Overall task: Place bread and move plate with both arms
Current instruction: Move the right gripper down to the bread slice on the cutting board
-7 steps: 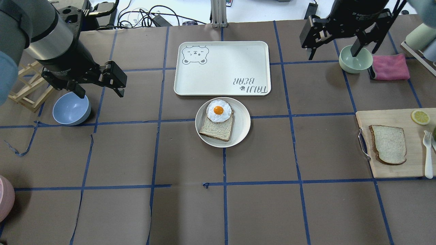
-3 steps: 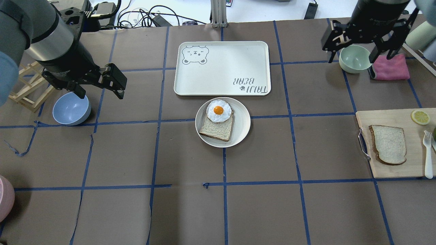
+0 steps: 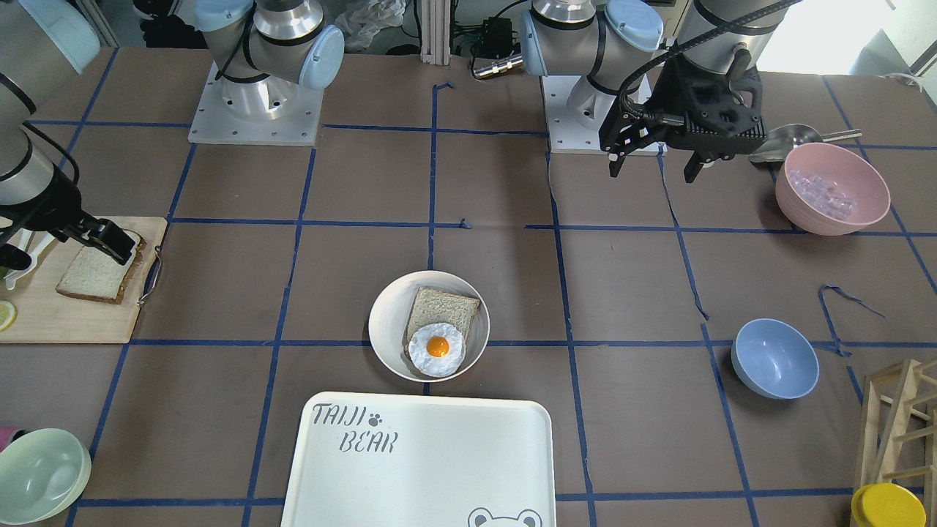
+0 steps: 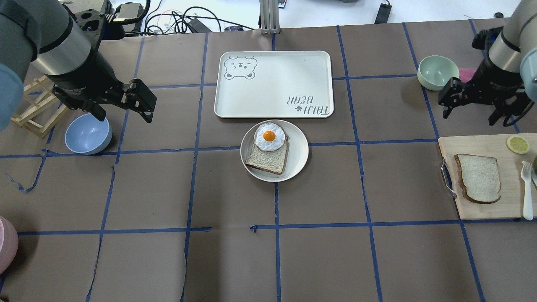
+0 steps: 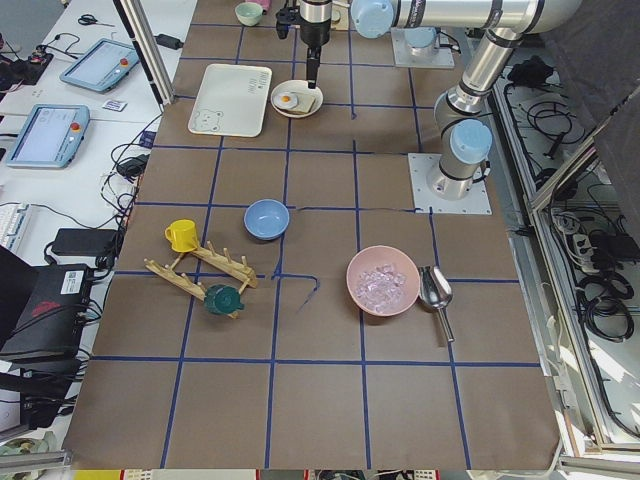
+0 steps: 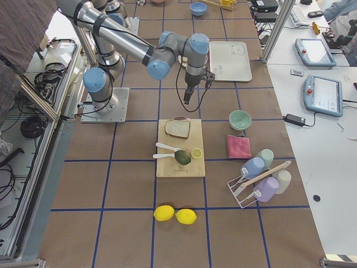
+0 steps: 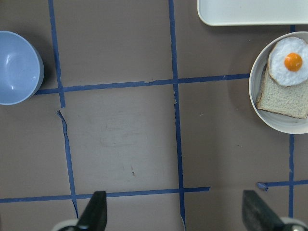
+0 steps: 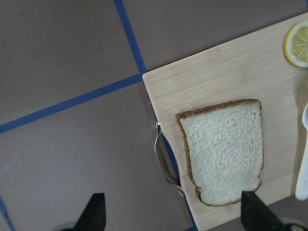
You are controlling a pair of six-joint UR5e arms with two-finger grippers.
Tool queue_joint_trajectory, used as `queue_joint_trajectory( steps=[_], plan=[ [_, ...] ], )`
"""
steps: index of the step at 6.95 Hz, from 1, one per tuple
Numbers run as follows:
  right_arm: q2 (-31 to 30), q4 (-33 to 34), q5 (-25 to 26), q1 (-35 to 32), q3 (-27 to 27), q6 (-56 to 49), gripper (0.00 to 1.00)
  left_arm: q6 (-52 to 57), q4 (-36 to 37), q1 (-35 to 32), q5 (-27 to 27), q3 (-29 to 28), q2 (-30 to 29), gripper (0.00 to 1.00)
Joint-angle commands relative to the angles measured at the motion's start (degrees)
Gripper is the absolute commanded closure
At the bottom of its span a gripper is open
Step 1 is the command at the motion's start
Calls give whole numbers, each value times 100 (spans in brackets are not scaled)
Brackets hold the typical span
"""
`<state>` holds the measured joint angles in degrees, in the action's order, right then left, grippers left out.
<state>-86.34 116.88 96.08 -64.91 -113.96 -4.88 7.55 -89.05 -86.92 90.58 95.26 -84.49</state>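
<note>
Fingers [image 8: 94, 214] of my right gripper [image 4: 468, 116] are spread wide with nothing between them. It hangs in the air above the board's handle edge, beside the bread, touching neither. Its wrist camera looks straight down on the bread [image 8: 224, 149], which lies flat on the board near the metal handle [image 8: 163, 161], rounded end toward the robot. I see nothing resting on the bread. A lemon slice [image 4: 517, 144] and a white fork [image 4: 527, 193] share the board, both apart from the bread.

My left gripper [image 4: 124, 115] is likewise wide open and empty. It hovers over bare table about midway between the blue bowl [image 4: 87, 135] and the plate [image 4: 300, 151].

I find the plate at the middle of the table, just beside the near edge of the tray [image 4: 272, 84]; I cannot tell whether the two rims touch. It holds a second slice [image 4: 266, 159] with a fried egg [image 4: 269, 136] overlapping the end nearest the tray. Neither gripper is near the plate.
</note>
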Motion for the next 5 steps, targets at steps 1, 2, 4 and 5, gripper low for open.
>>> queue_joint_trajectory(
  steps=[1, 2, 4, 5],
  plan=[
    [81, 1606, -2, 277, -1144, -554, 0, 1, 27, 9, -23, 1, -41, 0],
    [265, 1645, -2, 330, -1146, -627, 0, 1, 36, 9, -23, 1, -41, 0],
    [336, 1645, -11, 392, -1146, -637, 0, 9, 19, 9, 12, 1, 2, 0],
    [380, 1672, -19, 444, -1146, -645, 0, 9, 28, 9, 3, 1, -6, 0]
  ],
)
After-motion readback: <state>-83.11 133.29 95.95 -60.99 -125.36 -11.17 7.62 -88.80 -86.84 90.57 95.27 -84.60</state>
